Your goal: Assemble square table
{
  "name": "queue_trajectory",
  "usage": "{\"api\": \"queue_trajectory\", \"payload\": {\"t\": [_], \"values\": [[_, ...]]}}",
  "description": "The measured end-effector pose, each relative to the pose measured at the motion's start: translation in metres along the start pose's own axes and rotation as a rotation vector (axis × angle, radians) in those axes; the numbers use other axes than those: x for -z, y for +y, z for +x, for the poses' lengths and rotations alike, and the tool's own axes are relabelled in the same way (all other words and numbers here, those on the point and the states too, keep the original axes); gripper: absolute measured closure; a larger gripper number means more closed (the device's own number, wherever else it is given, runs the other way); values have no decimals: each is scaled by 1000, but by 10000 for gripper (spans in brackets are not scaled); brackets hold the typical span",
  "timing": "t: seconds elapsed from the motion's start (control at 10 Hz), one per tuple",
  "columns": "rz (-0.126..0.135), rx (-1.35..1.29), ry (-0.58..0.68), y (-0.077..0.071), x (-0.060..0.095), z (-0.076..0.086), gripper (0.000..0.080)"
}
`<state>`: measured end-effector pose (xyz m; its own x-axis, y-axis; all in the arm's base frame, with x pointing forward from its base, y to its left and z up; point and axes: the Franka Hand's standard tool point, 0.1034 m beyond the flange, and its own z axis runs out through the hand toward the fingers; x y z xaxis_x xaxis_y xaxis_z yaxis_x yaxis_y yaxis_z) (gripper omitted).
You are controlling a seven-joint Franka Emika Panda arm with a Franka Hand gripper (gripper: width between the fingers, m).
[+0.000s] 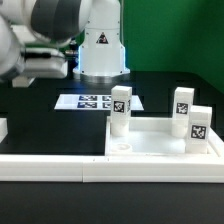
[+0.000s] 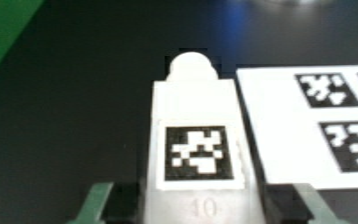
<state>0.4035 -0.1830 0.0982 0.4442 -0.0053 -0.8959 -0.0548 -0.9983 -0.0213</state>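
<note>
Tool [image 2: 176, 205] gripping leg block [image 2: 194, 150], marker board [image 2: 327, 110] alongside, 3 legs on slab [image 1: 160, 145]

the arm [image 1: 45, 25] is glossy white with rounded shells and dark grey joint bands. its white base [image 1: 102, 50] bears a black triangular mark. pale grey-green pincer fingers [image 2: 98, 203].

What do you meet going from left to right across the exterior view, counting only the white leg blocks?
Leg block at the left edge → leg block in the gripper → leg block on the tabletop's left side → rear right leg block → front right leg block.
</note>
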Motion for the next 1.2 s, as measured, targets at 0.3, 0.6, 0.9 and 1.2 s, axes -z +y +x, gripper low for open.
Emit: {"api": "queue_trajectory", "payload": {"t": [0.3, 0.6, 0.9, 1.2], "values": [[2, -4, 26, 6, 5, 4, 508], [-32, 11, 215, 9, 18, 12, 508], [-81, 45, 583, -16, 103, -12, 508], [-86, 56, 778, -14, 102, -8, 508]]}}
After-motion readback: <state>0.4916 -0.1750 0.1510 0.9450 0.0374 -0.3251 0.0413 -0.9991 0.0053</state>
